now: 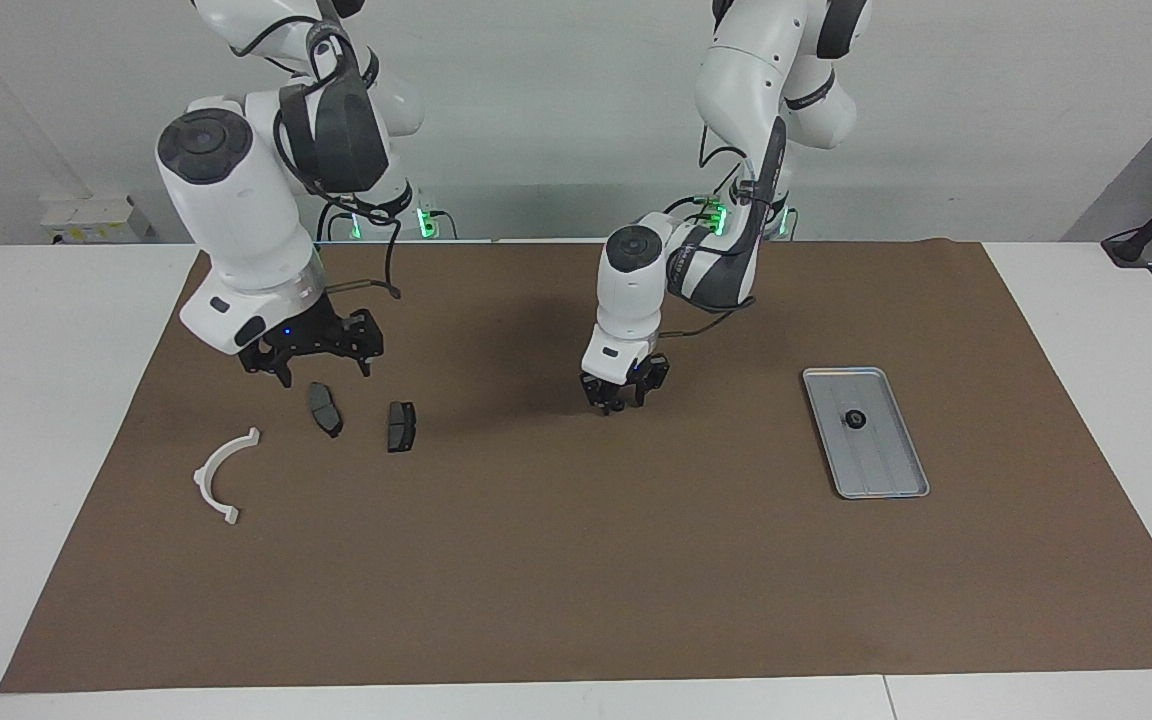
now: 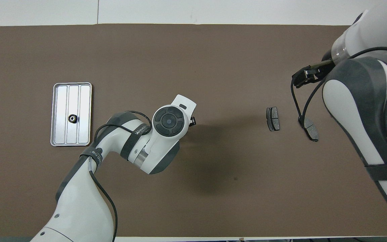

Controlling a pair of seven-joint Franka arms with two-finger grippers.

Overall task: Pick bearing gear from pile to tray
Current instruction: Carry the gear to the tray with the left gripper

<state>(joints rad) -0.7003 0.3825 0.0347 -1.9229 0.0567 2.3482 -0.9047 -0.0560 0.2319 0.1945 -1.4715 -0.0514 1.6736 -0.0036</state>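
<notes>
Brown matting covered the counter (image 1: 576,600), with two white robot arms reaching down onto it.

Left pincer (image 1: 621,402) was lowered right to the mat in the middle of the counter, its tips pointing straight down. No loose bearing gear could be seen on the mat; the spot under those tips was hidden by the pincer from both cameras. Whether its tips were closed on anything could not be told. Judging by the low, upright pose, it was probably set there to take a small round piece from directly above.

Toward the left arm's end of the counter from that pincer, well apart from it, lay the tray (image 1: 891,480), flat and silver-grey. One small black ring-shaped bearing gear (image 1: 853,419) already rested on its ridged bottom, so part of the job looked done.

Right pincer (image 1: 314,352) hung in the air toward the right arm's end of the counter, jaws spread wide and holding nothing. It appeared to be moving, raised so as not to disturb the parts below.

Just under that pincer lay what remained of the pile: one dark brake pad (image 1: 325,410) nearly beneath it, a second brake pad (image 1: 401,427) beside the first on the side towards the left pincer, and a white curved bracket (image 1: 221,480) lying apart, towards the counter's end.
</notes>
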